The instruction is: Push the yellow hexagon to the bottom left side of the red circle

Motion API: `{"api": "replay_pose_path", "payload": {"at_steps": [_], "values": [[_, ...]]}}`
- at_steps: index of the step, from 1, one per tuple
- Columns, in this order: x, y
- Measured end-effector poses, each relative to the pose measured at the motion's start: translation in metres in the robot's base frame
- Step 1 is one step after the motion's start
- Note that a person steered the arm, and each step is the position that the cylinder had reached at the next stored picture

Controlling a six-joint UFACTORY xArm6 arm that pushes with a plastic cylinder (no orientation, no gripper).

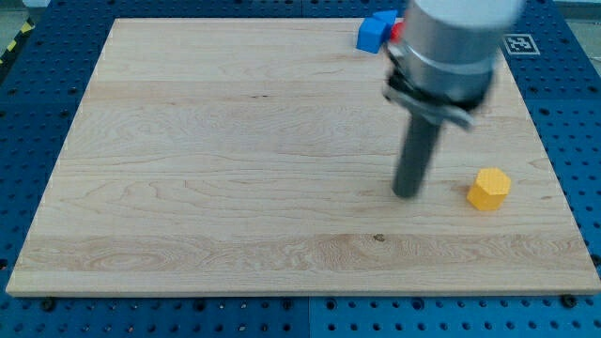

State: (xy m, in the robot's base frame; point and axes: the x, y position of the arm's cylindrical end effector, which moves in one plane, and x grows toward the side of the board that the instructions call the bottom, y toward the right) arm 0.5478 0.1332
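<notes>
Red block (396, 31) mostly hidden behind blurry arm (451, 47), shape unclear. Blue block (376, 31) in plain view. Arm's top cut off.

Bright, even overhead light, soft faint shadows (arm housing (449, 47) motion-blurred), sharp wood grain elsewhere.

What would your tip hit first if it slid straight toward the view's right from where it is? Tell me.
Probably the yellow hexagon. My tip sits on the board just to its left, apart from it, at about the same height in the view, with bare wood between them. Depth is hard to judge, so it could graze rather than hit squarely.
</notes>
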Motion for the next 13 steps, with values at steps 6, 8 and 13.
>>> {"api": "replay_pose_path", "payload": {"at_steps": [6,8,13], "values": [[-0.015,0.071],[-0.056,0.072],[-0.136,0.106]]}}
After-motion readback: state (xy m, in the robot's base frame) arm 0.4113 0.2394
